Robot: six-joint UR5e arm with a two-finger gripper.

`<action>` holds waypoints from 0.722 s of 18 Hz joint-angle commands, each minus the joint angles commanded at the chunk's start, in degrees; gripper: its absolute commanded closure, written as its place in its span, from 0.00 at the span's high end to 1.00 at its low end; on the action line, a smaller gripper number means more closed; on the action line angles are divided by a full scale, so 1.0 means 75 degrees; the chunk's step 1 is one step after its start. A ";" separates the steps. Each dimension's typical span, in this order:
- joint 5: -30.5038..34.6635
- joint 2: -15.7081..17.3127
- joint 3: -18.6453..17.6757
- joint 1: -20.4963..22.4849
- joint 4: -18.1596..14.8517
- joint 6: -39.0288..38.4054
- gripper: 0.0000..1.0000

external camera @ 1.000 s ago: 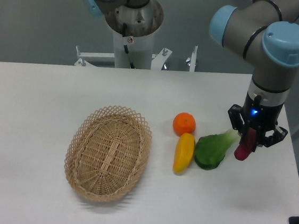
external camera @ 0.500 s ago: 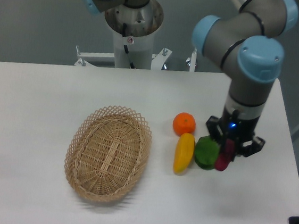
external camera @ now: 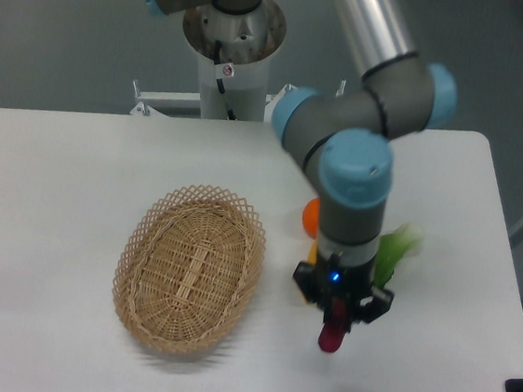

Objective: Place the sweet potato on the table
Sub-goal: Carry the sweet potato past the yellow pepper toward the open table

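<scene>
Pincer (external camera: 336, 318) clamped on sweet potato (external camera: 331, 335), tuber hanging near-vertical w/ tip well above bare surface (external camera: 410, 380), just right of basket (external camera: 190, 267). Held upright prob. for a clean set-down on open space. Orange, yellow fruit mostly hidden behind arm; leafy green (external camera: 397, 246) beside.

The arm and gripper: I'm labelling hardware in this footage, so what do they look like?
The arm is built of grey cylindrical joints with light blue round caps and a shiny silver tube link. The gripper is small and black, with two short fingers and a small blue light glowing on its body. A black cable and a small red-and-white label show at the top of the view.
</scene>
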 joint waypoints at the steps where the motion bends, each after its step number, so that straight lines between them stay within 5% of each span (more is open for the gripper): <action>1: 0.0001 -0.0071 -0.0012 -0.0012 0.0024 -0.0129 0.24; 13: 0.0246 -0.0563 -0.0305 -0.0199 0.0282 -0.0165 0.24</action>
